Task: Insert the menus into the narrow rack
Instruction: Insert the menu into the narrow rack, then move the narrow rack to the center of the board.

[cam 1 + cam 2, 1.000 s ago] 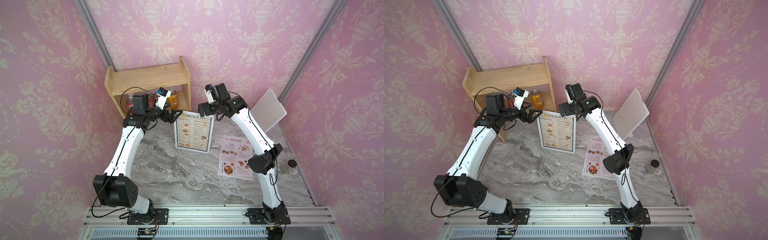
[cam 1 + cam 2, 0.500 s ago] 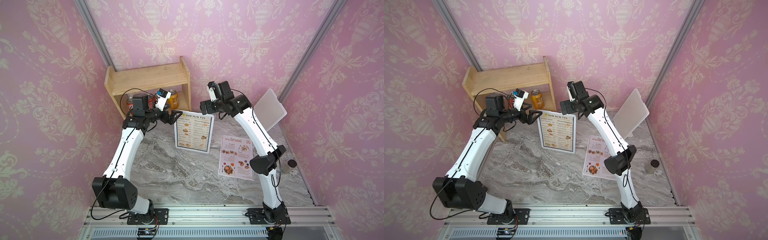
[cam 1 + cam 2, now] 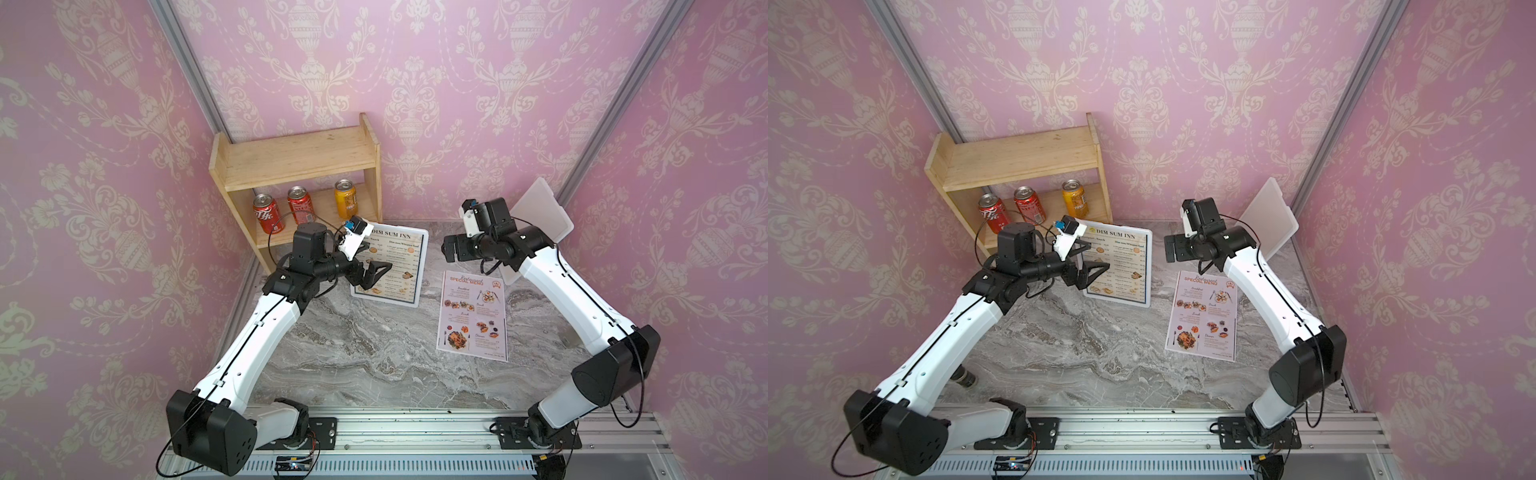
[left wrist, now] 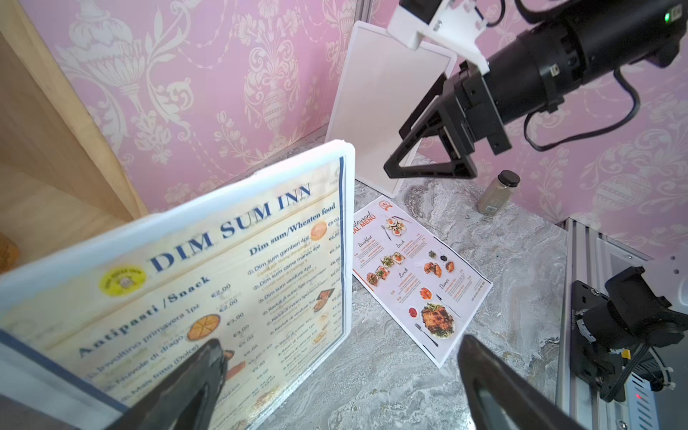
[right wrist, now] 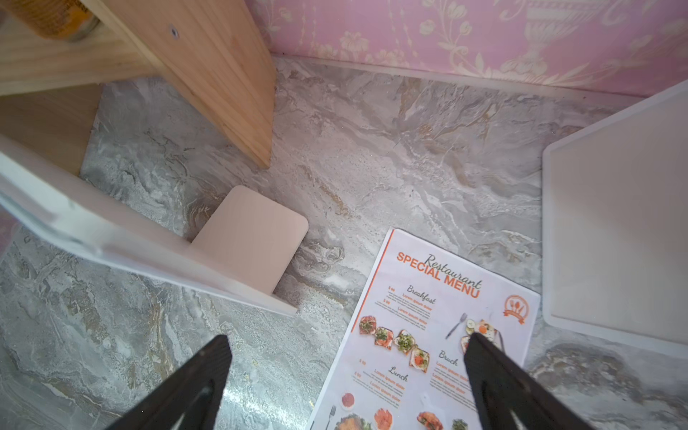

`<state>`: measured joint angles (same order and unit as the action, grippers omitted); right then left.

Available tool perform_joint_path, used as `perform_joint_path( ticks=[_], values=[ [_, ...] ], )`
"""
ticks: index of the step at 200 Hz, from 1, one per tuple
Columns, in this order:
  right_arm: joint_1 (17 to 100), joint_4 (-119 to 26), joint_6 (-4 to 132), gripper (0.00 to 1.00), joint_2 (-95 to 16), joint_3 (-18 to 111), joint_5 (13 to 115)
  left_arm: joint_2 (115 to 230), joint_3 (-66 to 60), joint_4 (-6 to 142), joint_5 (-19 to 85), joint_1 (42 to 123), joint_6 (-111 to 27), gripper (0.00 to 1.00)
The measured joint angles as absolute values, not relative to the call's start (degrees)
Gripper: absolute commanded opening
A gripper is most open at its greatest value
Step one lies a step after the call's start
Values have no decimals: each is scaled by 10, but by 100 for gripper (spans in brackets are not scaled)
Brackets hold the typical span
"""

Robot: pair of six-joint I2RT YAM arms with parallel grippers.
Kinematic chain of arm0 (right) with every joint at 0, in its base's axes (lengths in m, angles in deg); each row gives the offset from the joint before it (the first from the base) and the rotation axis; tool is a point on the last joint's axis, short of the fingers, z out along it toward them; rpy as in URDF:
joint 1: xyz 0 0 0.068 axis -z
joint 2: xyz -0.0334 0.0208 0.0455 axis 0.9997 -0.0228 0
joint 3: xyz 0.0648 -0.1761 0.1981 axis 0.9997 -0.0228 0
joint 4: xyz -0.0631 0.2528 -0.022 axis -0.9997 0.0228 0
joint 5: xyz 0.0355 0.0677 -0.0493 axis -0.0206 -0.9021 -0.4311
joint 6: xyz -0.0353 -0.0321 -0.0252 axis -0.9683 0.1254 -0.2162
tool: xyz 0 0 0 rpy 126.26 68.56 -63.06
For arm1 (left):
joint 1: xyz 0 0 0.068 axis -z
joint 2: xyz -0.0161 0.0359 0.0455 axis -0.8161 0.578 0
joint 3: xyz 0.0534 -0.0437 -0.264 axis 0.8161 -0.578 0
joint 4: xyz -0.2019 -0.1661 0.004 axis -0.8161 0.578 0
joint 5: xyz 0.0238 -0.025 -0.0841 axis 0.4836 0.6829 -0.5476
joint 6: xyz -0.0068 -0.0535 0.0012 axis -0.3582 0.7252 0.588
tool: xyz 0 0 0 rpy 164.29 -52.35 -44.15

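**A:** So, how are the fingers looking?

**B:** The left fingers (image 4: 201, 372) are standing spread wide and gripping nothing. They are hovering close at the left side of the DIM SUM INN menu (image 3: 401, 266). The right fingers (image 5: 208, 365) are gaping too, empty, and hanging above the surface (image 3: 374, 353) to the right of that menu.

**A:** And where is that menu sitting?

**B:** It is standing tilted back inside the white rack (image 5: 111, 238), far on the surface beside the wooden shelf (image 3: 299, 162). I am judging that one as inserted.

**A:** What is remaining, then?

**B:** The SPECIAL MENU sheet (image 3: 473, 316) is lying flat on the surface, just right of the rack, with neither arm touching it. It is waiting to be lifted and slid in, so I am reckoning roughly half the job is done.

**A:** Is anything crowding it?

**B:** A white board (image 3: 536, 216) is leaning on the far right wall, close beyond the sheet's far edge.
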<state>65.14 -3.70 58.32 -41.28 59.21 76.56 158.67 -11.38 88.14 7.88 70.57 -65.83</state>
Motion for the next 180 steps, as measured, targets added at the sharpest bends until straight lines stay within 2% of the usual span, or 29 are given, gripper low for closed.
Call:
perform_joint_path(
  ticks=[29,54,115,180],
  values=[
    [644,-122,590,100,-393,453,708,1550,-166,873,106,707,-640,99],
    [639,-195,612,100,-405,395,651,1536,-172,871,123,707,-636,99],
    [631,-339,637,100,-458,391,565,1534,-178,867,147,707,-631,99],
    [607,-388,645,100,-524,420,534,1540,-178,866,158,707,-631,99]
  ],
)
